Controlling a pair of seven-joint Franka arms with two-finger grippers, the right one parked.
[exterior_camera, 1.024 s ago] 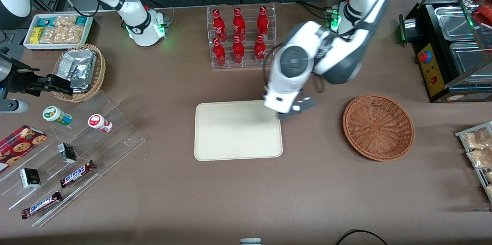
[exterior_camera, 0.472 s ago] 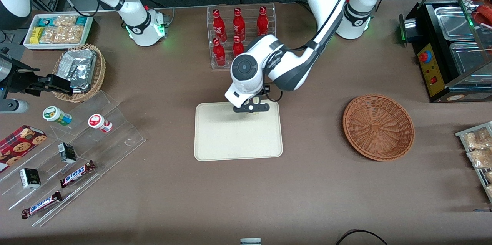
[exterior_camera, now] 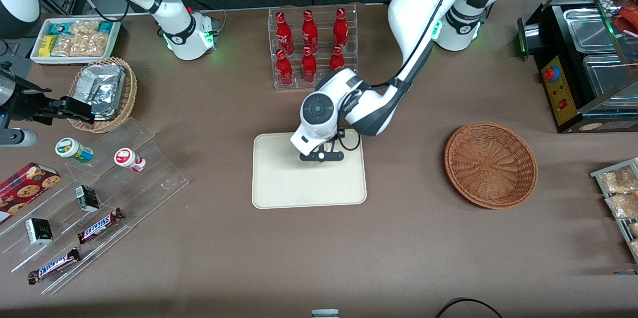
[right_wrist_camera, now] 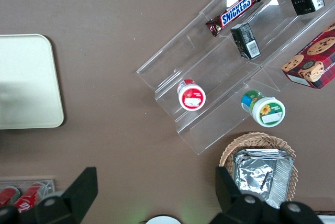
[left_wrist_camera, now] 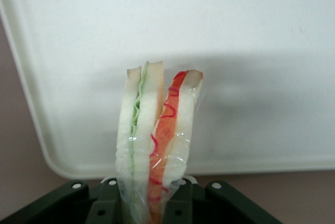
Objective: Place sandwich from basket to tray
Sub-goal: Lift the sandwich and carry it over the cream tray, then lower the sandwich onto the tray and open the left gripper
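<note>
The tray [exterior_camera: 279, 183] is lying on the tabletop [exterior_camera: 408, 248] with the claw [exterior_camera: 321, 156] hanging over its part farther from the front camera, well apart from the emptied basket [exterior_camera: 491, 164]. The claw is gripping the wrapped sandwich [left_wrist_camera: 157, 140] by its base, point down above the tray, near a rim. Letting go from this height is likely to tip the upright wedge over, and it could tumble across that rim onto the tabletop.

Bright, even light; soft shadows
</note>
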